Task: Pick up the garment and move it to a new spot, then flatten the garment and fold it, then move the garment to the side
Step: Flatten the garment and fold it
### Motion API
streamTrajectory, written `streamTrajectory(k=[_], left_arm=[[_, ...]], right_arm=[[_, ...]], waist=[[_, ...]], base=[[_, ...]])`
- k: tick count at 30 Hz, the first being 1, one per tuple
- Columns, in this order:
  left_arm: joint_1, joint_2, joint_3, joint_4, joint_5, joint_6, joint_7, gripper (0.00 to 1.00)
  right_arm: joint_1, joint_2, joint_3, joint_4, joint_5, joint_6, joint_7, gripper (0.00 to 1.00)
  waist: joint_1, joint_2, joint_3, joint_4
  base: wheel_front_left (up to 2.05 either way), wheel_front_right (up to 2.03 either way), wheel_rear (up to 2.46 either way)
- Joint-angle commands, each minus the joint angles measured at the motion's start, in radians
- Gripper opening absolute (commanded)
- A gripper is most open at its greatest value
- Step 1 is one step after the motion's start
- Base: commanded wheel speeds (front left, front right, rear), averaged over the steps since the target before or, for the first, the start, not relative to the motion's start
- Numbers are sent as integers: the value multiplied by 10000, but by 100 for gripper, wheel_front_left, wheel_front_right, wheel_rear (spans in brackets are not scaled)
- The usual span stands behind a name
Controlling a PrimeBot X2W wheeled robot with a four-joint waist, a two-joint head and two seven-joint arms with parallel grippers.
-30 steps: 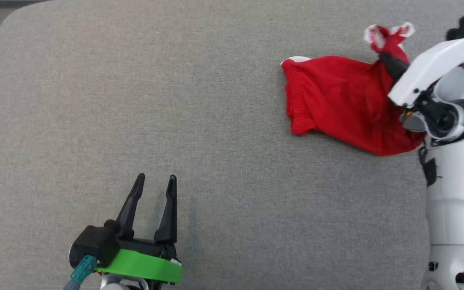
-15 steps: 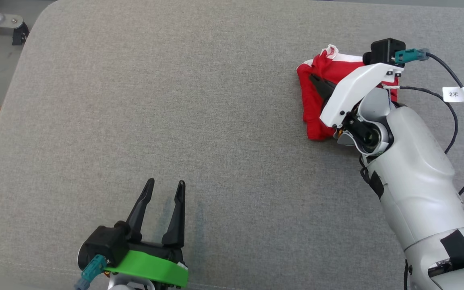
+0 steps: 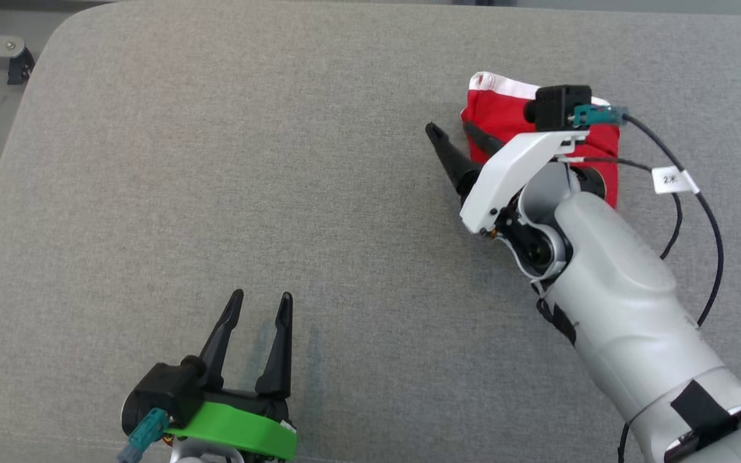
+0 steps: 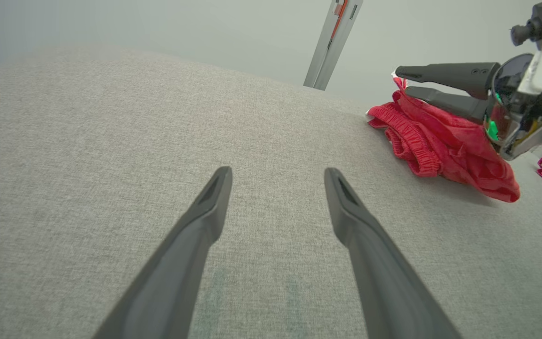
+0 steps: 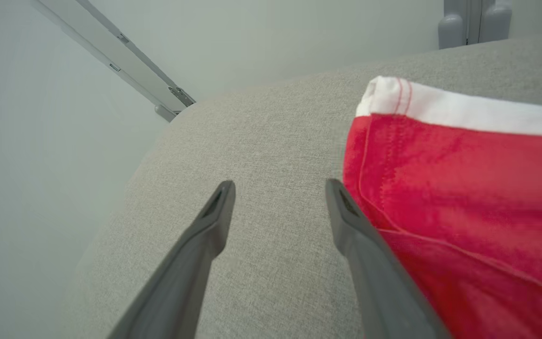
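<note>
The garment [image 3: 512, 116], gripped a second ago, now lies folded in a red packet at the far right of the counter [image 3: 216, 161]. The right gripper [image 3: 449, 128] has let go, fingers apart at its left edge. The left gripper [image 3: 261, 296] waits open, well apart. The garment has just been folded over; tidying it and moving it to the side likely remain

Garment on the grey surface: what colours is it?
Red garment with a white band; right wrist view shows it best.

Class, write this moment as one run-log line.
garment: folded on grey surface, unheld | right pincer: open, at garment's edge | left pincer: open, away from garment
</note>
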Motion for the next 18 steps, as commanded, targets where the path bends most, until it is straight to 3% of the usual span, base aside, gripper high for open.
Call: streamTrajectory(k=[1,5,10,18], left_arm=[[145,18,82,19,67,5,-26,100],[385,20,308,32,152,108,-26,100],[839,20,611,-8,228,208,-26,100],[1581,19,1073,-158,435,362,-26,100]], right_arm=[[314,-36,225,-262,-55,1,-311,100],[931,-118,634,-1042,-748,2,-1280,100],[2047,-808,532,-2122,-2086,-4,-2675,100],[4621,-1611,-1395,-3712,-3368,-3,-3668,100]], waist=[[0,0,-231,-148],[0,0,-659,-415],[0,0,-1268,-812],[0,0,-2197,-1240]], base=[[0,0,0],[0,0,0],[0,0,0],[0,0,0]])
